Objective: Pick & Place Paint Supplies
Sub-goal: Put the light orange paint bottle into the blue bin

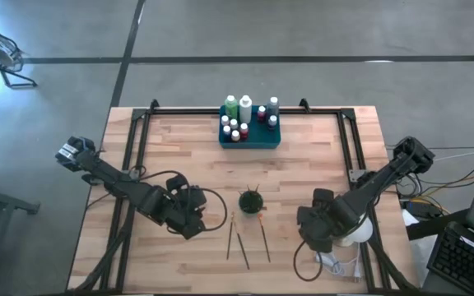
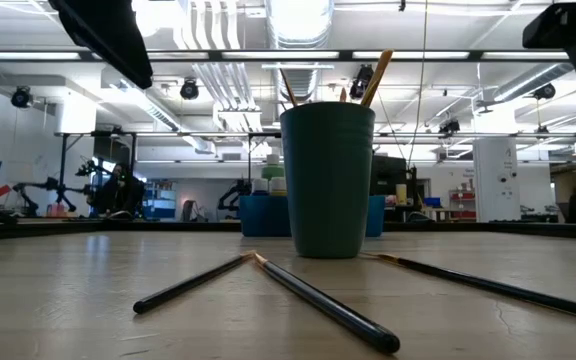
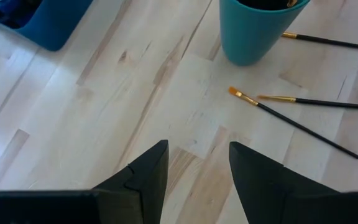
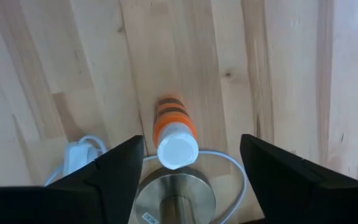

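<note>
The wooden surface (image 1: 179,148) carries a teal tray (image 1: 250,137) at its far edge, midway between the two arms. The tray holds a group of small white-capped bottles (image 1: 235,127), standing upright and close together; a taller green one and a white one stand at its far side.

A dark green cup (image 2: 328,180) stands upright near the centre of the surface, nearer the arms than the tray. Several paintbrushes project from its mouth, bristle ends up. Three more paintbrushes (image 1: 237,240) lie flat on the surface just in front of the cup. Two of them nearly meet at their tips, forming a narrow V. The third (image 2: 488,285) lies apart, to the right of that pair in the high view.

The left gripper (image 3: 197,165) hovers above bare wood to the left of the cup and the loose brushes. Its fingers (image 3: 145,177) stand parted with nothing between them, touching no object.

The right gripper (image 4: 191,155) is at the near right edge of the surface. Its fingers (image 4: 120,168) are spread wide and hold nothing. Between them, an orange bottle (image 4: 174,130) with a white cap stands upright on the wood, clear of both fingers. A white cable (image 4: 79,155) and a round metal base (image 4: 176,196) lie just beside the bottle.
</note>
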Controlling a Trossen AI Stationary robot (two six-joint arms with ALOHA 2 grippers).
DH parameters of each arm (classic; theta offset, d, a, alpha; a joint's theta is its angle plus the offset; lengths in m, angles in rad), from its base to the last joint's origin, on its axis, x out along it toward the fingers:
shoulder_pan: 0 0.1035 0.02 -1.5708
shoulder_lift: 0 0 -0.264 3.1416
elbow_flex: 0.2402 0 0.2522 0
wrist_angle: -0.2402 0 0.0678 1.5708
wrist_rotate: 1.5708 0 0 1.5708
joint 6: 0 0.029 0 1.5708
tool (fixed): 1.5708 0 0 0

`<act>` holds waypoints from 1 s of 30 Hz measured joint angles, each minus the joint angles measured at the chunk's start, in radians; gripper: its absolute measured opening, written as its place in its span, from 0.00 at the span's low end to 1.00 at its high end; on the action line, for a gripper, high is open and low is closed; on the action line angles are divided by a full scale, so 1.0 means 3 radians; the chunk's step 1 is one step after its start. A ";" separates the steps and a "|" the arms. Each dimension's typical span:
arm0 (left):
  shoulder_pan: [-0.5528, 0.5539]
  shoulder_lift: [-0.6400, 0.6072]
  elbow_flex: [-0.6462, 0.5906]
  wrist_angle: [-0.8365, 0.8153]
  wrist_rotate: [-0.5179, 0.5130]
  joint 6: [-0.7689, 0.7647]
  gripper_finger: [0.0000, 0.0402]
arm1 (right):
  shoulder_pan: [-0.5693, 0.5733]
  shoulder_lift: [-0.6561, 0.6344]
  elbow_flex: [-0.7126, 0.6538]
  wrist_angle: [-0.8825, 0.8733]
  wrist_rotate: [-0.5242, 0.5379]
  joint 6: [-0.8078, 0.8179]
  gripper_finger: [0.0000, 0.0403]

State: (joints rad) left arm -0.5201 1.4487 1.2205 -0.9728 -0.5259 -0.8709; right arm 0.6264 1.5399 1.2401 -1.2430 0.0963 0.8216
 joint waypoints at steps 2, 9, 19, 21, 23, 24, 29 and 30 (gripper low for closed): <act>0.0000 0.0000 0.0000 0.0001 0.0000 -0.0005 0.43 | 0.0000 0.0008 -0.0004 0.0000 -0.0001 0.0005 0.67; 0.0001 0.0000 -0.0002 0.0004 0.0000 -0.0007 0.43 | 0.0042 -0.0062 -0.0159 0.0025 -0.0001 0.0173 0.64; 0.0002 0.0003 -0.0235 0.0067 0.0026 -0.0184 0.43 | 0.0096 -0.0087 -0.0516 0.0454 -0.0068 0.0309 0.56; 0.0004 0.0001 -0.0263 0.0075 0.0053 -0.0249 0.43 | 0.0093 -0.0087 -0.0560 0.0455 -0.0072 0.0319 0.56; 0.0004 0.0003 -0.0275 0.0068 0.0066 -0.0275 0.43 | 0.0093 -0.0087 -0.0590 0.0466 -0.0074 0.0321 0.55; 0.0004 0.0003 -0.0275 0.0078 0.0066 -0.0277 0.43 | 0.0093 -0.0087 -0.0602 0.0472 -0.0075 0.0330 0.54; 0.0004 0.0003 -0.0275 0.0075 0.0065 -0.0272 0.43 | 0.0093 -0.0088 -0.0645 0.0587 -0.0078 0.0346 0.51; 0.0004 0.0003 -0.0275 0.0076 0.0065 -0.0271 0.43 | 0.0093 -0.0088 -0.0646 0.0606 -0.0076 0.0346 0.50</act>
State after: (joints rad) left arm -0.5190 1.4494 1.1381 -0.9501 -0.5064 -0.9524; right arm 0.6544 1.5135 1.0462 -1.0612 0.0734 0.9253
